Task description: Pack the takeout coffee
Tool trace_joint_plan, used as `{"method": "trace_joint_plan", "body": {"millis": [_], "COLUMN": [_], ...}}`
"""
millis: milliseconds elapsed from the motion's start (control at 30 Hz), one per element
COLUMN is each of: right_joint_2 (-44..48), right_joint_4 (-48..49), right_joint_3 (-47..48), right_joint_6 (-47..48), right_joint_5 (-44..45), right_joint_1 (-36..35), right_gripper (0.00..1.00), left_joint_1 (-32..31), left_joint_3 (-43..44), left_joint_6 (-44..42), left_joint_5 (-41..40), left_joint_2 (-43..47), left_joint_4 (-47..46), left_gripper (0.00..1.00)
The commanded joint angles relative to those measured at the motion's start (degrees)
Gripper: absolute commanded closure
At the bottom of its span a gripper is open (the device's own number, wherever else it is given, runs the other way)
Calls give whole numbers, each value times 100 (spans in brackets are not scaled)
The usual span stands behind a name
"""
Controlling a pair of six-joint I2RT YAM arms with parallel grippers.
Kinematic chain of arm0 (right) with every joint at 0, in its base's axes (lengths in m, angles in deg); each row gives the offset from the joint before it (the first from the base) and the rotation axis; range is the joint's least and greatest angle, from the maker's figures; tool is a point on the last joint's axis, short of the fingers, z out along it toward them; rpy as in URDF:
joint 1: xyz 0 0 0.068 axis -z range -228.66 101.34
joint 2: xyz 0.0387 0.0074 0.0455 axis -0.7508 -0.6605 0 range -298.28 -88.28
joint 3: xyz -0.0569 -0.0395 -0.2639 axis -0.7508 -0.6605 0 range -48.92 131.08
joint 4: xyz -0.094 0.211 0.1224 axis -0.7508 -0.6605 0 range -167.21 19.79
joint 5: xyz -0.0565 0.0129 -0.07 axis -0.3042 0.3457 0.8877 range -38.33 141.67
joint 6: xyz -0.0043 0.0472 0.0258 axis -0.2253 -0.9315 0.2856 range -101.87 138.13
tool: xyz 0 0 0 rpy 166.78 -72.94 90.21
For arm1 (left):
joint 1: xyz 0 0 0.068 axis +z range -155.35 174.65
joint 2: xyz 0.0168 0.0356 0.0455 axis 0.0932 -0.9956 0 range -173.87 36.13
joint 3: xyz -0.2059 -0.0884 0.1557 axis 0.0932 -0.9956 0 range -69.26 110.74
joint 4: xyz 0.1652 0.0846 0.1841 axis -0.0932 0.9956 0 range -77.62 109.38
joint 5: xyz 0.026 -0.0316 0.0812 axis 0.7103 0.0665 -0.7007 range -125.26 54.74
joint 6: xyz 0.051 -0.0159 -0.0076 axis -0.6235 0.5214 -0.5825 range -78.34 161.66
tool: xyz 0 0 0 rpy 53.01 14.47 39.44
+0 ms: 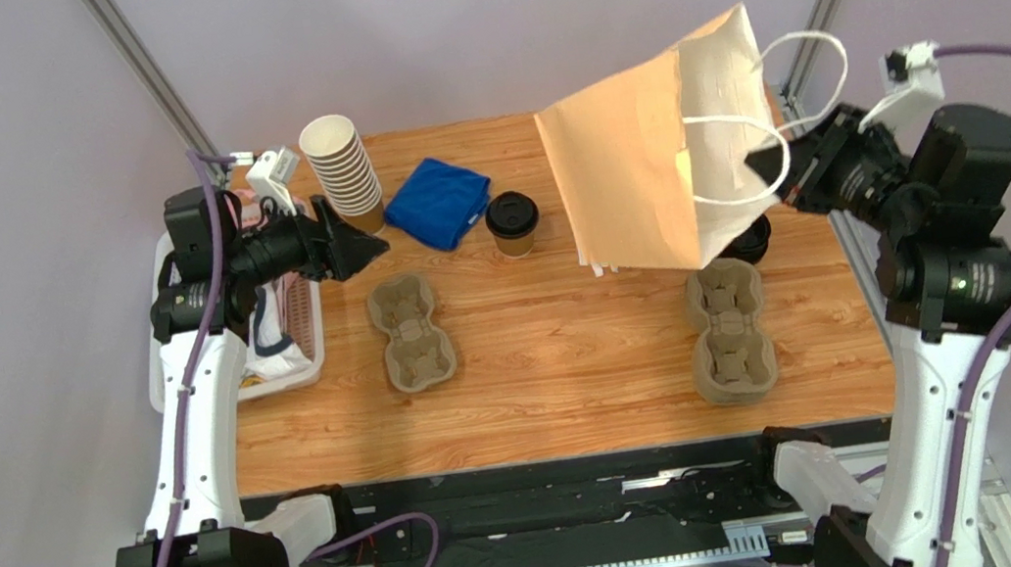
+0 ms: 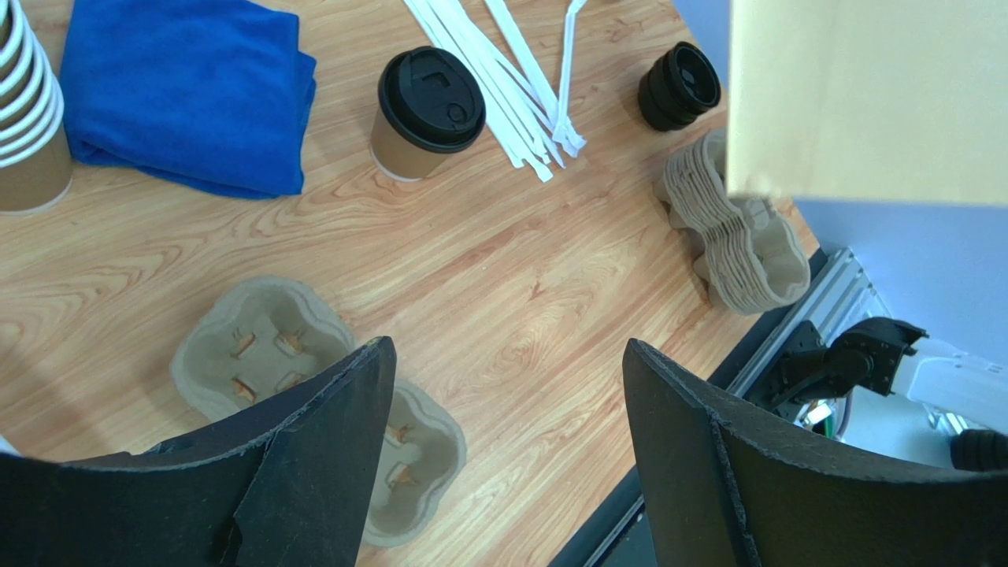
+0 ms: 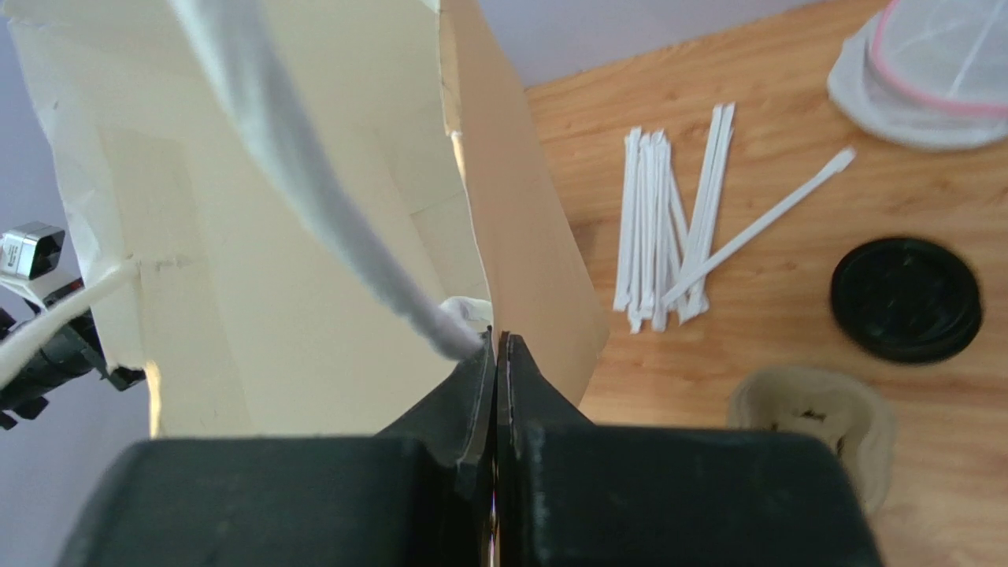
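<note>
The takeout coffee [image 1: 512, 222], a brown paper cup with a black lid, stands upright at the back middle of the table; the left wrist view shows it as well [image 2: 428, 112]. My right gripper [image 1: 767, 173] is shut on the rim of a tan paper bag [image 1: 658, 158], pinching the bag wall [image 3: 296, 213] beside its white cord handle. The bag hangs tilted above the table's right side. My left gripper [image 1: 365, 244] is open and holds nothing, hovering above a pulp cup carrier [image 2: 254, 343], well to the left of the coffee.
A stack of lidless cups [image 1: 343, 170] and a folded blue cloth [image 1: 438, 201] sit at the back left. Stacked pulp carriers [image 1: 730, 334] lie at the right, with black lids [image 3: 905, 298] and white wrapped straws [image 3: 669, 225] under the bag. A white basket [image 1: 284, 352] hangs off the left edge.
</note>
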Motion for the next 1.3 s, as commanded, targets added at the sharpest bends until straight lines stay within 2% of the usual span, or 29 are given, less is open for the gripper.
{"method": "trace_joint_plan", "body": {"millis": [0, 167, 300, 500, 633, 767, 867, 967, 1000, 1067, 1100, 1267], "right_joint_2": [827, 1530, 1698, 1505, 1487, 1364, 1277, 1206, 1189, 1127, 1110, 925], "right_joint_4": [387, -229, -406, -598, -810, -977, -1170, -1338, -1364, -1277, -1224, -1127], "right_joint_3": [-939, -2247, -2785, -2989, -3006, -3006, -2980, -2822, -2795, -2752, -2716, -1971], "right_joint_6": [-1166, -1166, -1034, -990, -1130, -1236, -1263, -1166, -1157, -1079, -1017, -245], "right_joint_5": [195, 477, 784, 1337, 2145, 2060, 1919, 1936, 1814, 1682, 1681, 1295], "right_joint_1": [-365, -700, -1173, -1868, -2247, -2335, -2361, -2370, -2370, -2379, -2379, -2379], "right_gripper": [100, 100, 100, 100, 100, 100, 95, 84, 64, 37, 19, 8], "left_joint_1": [-12, -13, -4, -12, -4, -4, -4, -13, -13, -13, -4, -4], "left_joint_3": [89, 54, 19, -78, -96, -96, -78, -52, -43, -43, -43, -87], "left_joint_6": [120, 147, 182, 121, 94, 103, 85, 85, 85, 85, 94, 59], "left_joint_5": [-34, -43, -34, -113, -148, -192, -210, -201, -210, -201, -192, -140], "left_joint_2": [88, 35, -53, -18, -27, -114, -185, -264, -290, -308, -317, -273], "left_joint_4": [-73, -56, -73, -65, -30, -29, -12, -3, -3, -3, -3, 14], "left_gripper": [21, 21, 21, 21, 21, 21, 21, 21, 21, 21, 21, 21]}}
